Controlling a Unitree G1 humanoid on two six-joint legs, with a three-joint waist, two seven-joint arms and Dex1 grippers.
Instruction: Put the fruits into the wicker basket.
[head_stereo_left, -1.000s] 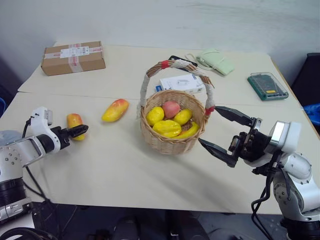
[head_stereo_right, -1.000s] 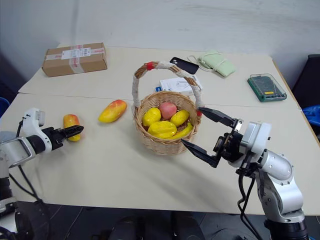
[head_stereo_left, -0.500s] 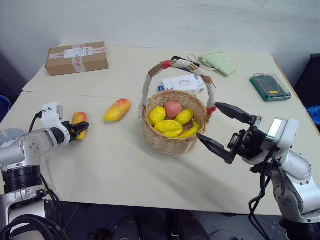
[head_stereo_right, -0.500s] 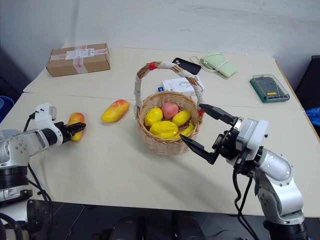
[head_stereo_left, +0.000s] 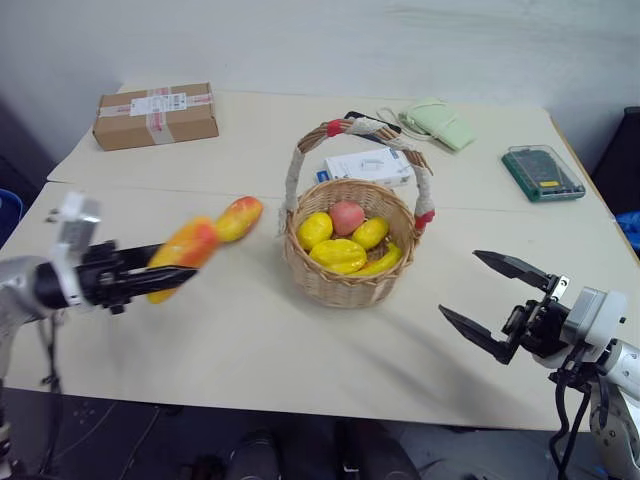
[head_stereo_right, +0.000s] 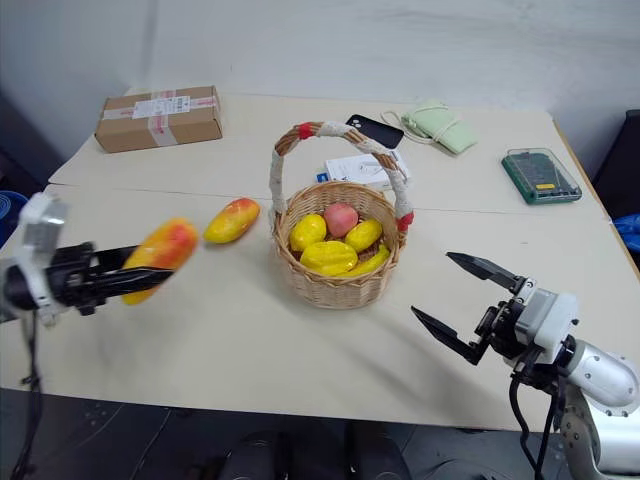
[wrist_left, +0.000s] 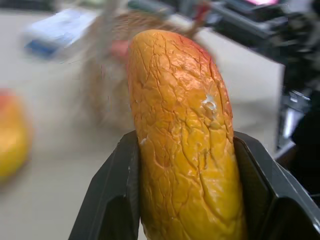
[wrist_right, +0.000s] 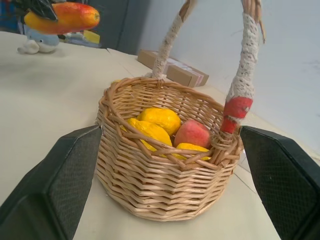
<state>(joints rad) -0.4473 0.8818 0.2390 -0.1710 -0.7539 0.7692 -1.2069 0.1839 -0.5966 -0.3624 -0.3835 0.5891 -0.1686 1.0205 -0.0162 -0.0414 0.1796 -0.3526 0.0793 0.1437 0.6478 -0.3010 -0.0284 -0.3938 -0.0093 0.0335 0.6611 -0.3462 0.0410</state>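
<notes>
The left gripper (head_stereo_left: 165, 277) is clamped on one glossy yellow-orange toy mango (head_stereo_left: 183, 256), lifted off the table and, I'd say, needing carrying over the round tan wicker basket (head_stereo_left: 345, 285); right gripper (head_stereo_left: 493, 298) gapes empty.

two mangoes (head_stereo_left: 185, 250) (head_stereo_left: 237, 218), one basket (head_stereo_left: 345, 285)

You have bare counter (head_stereo_left: 250, 330) from the basket's (head_stereo_left: 345, 270) six to nine o'clock. Its arched handle (head_stereo_left: 352, 128) spans overhead, and a mango (head_stereo_left: 237, 218) lies at its ten o'clock.
</notes>
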